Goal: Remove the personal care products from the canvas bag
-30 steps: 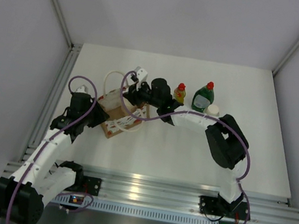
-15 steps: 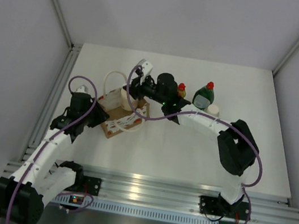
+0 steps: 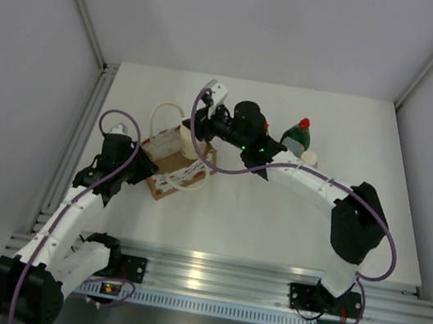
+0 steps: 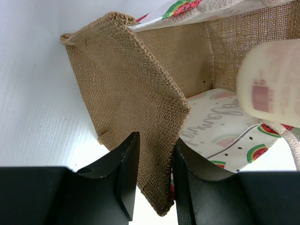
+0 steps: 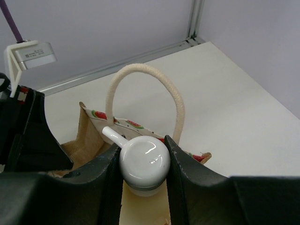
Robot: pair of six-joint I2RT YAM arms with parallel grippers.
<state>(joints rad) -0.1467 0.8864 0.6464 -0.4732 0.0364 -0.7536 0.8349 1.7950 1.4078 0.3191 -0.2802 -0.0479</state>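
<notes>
The canvas bag (image 3: 173, 165) stands left of centre, its mouth open. My left gripper (image 3: 145, 168) is shut on the bag's burlap side wall (image 4: 136, 108), which sits pinched between the jaws (image 4: 152, 183). My right gripper (image 5: 143, 178) is shut on the white pump head (image 5: 144, 161) of the cream pump bottle and holds it above the bag's mouth (image 5: 89, 140). The bottle's cream body (image 4: 272, 84) hangs over the bag's inside. The green bottle (image 3: 296, 135) and the cream cylinder (image 3: 309, 158) stand on the table to the right. The yellow bottle is almost hidden behind my right wrist (image 3: 248, 124).
A white rope handle (image 5: 145, 70) arches just beyond the pump head; the other handle loop (image 3: 166, 114) lies at the bag's front right. A grey wall with aluminium rails (image 3: 99, 68) bounds the white table on the left and at the back.
My right gripper has risen and moved toward the back with the pump bottle, drawing it up out of the bag. The left gripper has kept its hold on the bag wall.
</notes>
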